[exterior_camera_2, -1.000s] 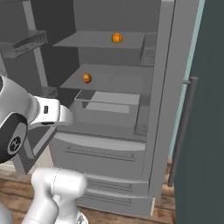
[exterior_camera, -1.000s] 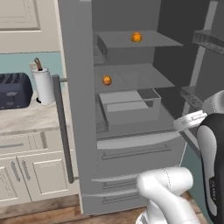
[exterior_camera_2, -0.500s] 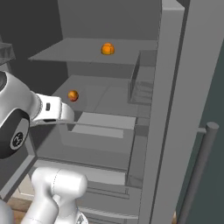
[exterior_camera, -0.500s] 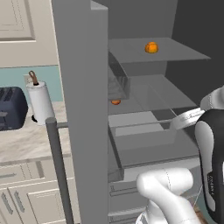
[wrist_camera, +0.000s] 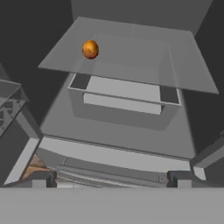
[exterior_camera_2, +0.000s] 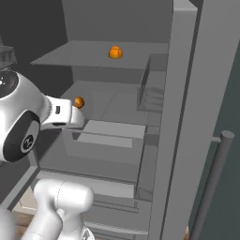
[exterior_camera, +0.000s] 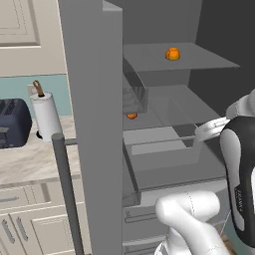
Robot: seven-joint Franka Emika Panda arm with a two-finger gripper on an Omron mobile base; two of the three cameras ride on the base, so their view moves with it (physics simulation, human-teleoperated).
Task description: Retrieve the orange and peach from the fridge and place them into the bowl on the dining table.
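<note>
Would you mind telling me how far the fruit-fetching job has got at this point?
Done: the fridge stands open with the base close to it. In hand: nothing; the gripper is open and empty, facing the shelves. Left: both fruits, upper-shelf fruit and lower-shelf fruit, remain to be picked and carried to the bowl.

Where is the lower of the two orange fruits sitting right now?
The lower fruit sits on the fridge's middle shelf, left side near the back, one shelf below the other fruit; the hand view shows it upper left.

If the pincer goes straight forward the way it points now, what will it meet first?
Probably the clear drawer under the glass shelf, inside the open fridge. The open pincer points at it; the fruit sits up and to the left of that line. Depth is hard to judge.
</note>
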